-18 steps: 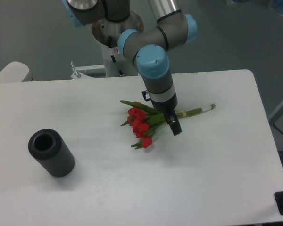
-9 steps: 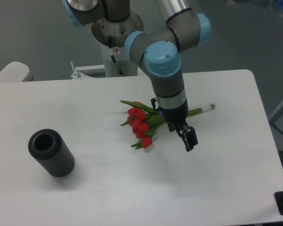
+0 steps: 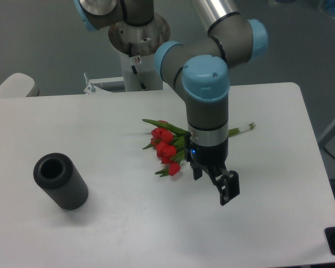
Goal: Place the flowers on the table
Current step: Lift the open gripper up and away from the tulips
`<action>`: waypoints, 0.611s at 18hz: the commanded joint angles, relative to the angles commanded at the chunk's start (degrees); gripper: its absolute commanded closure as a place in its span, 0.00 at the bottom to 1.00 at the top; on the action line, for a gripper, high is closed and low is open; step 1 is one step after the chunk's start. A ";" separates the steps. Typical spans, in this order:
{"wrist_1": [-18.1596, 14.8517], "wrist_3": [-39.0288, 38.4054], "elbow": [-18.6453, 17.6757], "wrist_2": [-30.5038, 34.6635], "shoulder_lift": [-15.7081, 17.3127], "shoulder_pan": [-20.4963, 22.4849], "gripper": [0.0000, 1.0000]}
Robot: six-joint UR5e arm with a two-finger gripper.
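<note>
The fixed camera shows the arm's black two-finger gripper [image 3: 213, 183] hanging above the large white rectangular tabletop [image 3: 128, 223], its two fingers spread apart with nothing between them: one finger [image 3: 229, 190] sticks out toward the lower right, the other shorter one shows near the wrist. Just up and to the left of the gripper, and clear of its fingers, the bunch of red tulip buds with green leaves and long green stems [image 3: 168, 149] lies flat on the table. The red heads point to the lower left, while the stems run up and right behind the grey and light-blue arm and come out on its far side. Well apart, near the left edge, a dark grey ribbed cylinder [image 3: 60, 181] stands upright on the tabletop, its open end facing up.
</note>
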 joint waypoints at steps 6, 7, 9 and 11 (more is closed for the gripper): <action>0.18 0.26 4.83 -0.09 -3.43 -0.09 0.00; 0.18 0.44 5.36 -0.09 -3.78 0.00 0.00; 0.09 0.70 6.24 -0.26 -4.40 0.44 0.00; 0.18 0.79 6.41 -0.53 -5.01 0.62 0.00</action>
